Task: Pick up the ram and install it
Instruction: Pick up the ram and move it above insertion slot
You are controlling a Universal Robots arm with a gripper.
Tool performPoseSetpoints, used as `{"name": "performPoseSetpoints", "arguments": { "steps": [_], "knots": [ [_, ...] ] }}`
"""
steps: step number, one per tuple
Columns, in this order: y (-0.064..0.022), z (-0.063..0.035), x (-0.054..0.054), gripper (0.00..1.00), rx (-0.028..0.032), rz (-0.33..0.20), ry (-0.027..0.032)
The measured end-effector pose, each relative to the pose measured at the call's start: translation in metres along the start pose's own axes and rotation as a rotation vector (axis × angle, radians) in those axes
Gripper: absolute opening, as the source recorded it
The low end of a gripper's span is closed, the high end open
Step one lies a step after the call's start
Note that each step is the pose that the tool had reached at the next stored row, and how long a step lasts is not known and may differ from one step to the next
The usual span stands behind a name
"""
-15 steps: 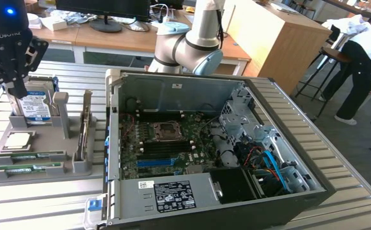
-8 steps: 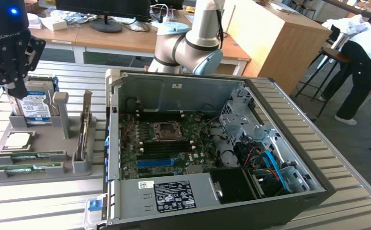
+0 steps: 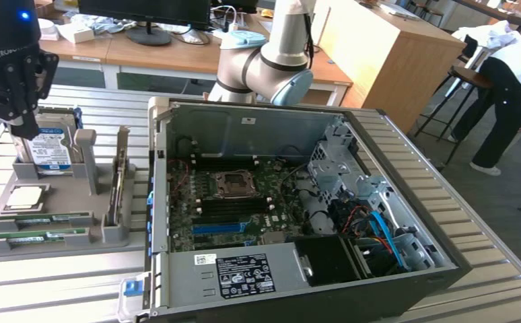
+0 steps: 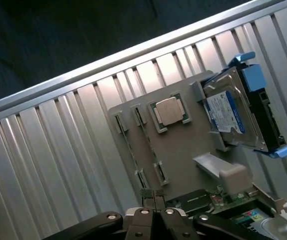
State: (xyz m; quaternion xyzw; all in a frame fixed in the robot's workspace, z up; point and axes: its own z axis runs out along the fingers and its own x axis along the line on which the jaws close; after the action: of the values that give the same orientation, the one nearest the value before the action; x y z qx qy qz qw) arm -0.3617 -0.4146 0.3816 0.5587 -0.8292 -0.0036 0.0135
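Exterior view: at the exterior view's far left, the black gripper (image 3: 27, 129) hangs above the upright hard drive (image 3: 50, 151). Its jaws are pressed together with nothing between them. Below it a grey holder tray (image 3: 67, 202) sits on the slatted table (image 3: 63, 282). A square processor (image 3: 25, 197) lies on the tray. Nearer the camera the ram (image 3: 40, 219) stands on edge in the tray, apart from the gripper, with a second green stick (image 3: 36, 236) just beside it. To the right, the open computer case (image 3: 242, 118) shows its motherboard (image 3: 233, 202) and a blue slot strip (image 3: 217, 227). Behind the case rises the robot arm (image 3: 279, 60). At the far right a person (image 3: 512, 74) bends forward.
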Motion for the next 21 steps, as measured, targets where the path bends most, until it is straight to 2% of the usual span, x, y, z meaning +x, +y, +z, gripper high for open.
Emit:
{"name": "performPoseSetpoints", "arguments": {
  "steps": [21],
  "knots": [
    [-0.0001,0.0044,-0.0001,0.1,0.0068,-0.374,0.0079]
  ]
}}
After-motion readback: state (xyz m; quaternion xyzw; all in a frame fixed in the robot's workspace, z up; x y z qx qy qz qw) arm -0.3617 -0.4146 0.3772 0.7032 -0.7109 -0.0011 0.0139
